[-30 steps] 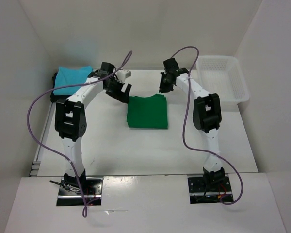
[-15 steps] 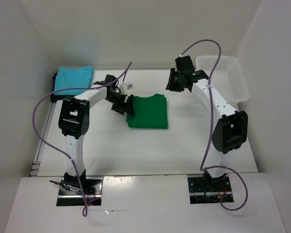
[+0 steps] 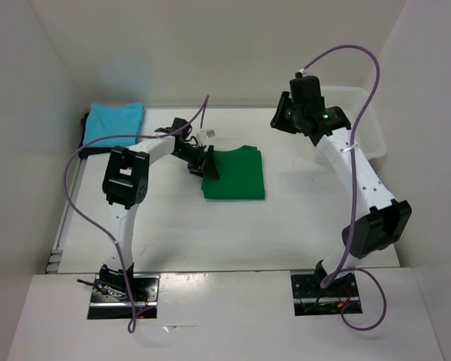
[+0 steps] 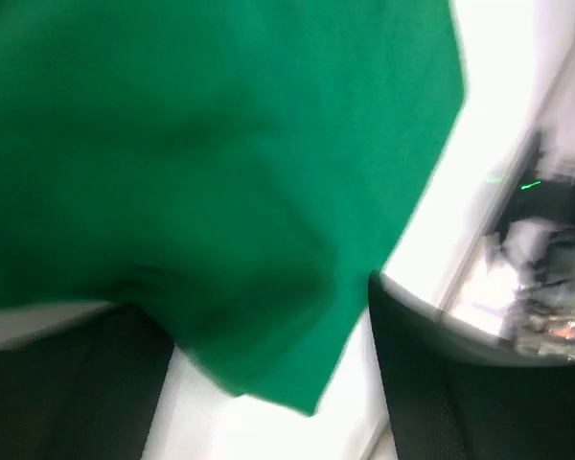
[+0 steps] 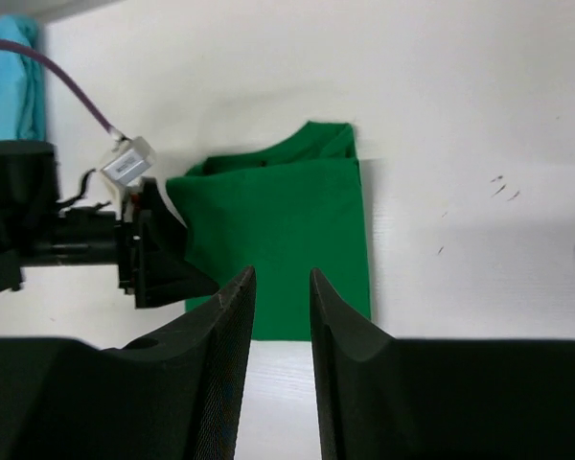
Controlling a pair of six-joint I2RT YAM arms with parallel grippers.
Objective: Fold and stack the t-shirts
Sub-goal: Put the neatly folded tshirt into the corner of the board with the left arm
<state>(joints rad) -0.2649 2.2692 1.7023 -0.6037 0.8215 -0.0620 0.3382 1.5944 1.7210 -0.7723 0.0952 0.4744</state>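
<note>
Lying folded near the middle of the worktop (image 3: 210,226), the green shirt (image 3: 237,174) has its left edge at the left tool (image 3: 207,165), whose fingers stand wide, gripping nothing. A turquoise shirt (image 3: 114,120) sits at the far left corner. The right tool (image 5: 282,287), raised over the worktop, is narrowly parted and empty.

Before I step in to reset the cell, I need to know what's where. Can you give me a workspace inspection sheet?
Surface: white table, few small dark marks.
Job's things: green shirt folded at centre; turquoise shirt folded at rear left atop black shirt.
Clutter: white basket, rear right.
Grippers: left gripper open astride green shirt's left edge; right gripper raised, narrowly parted, empty.
Cables: purple cable looping off each arm.
Surroundings: white walls on three sides.
</note>
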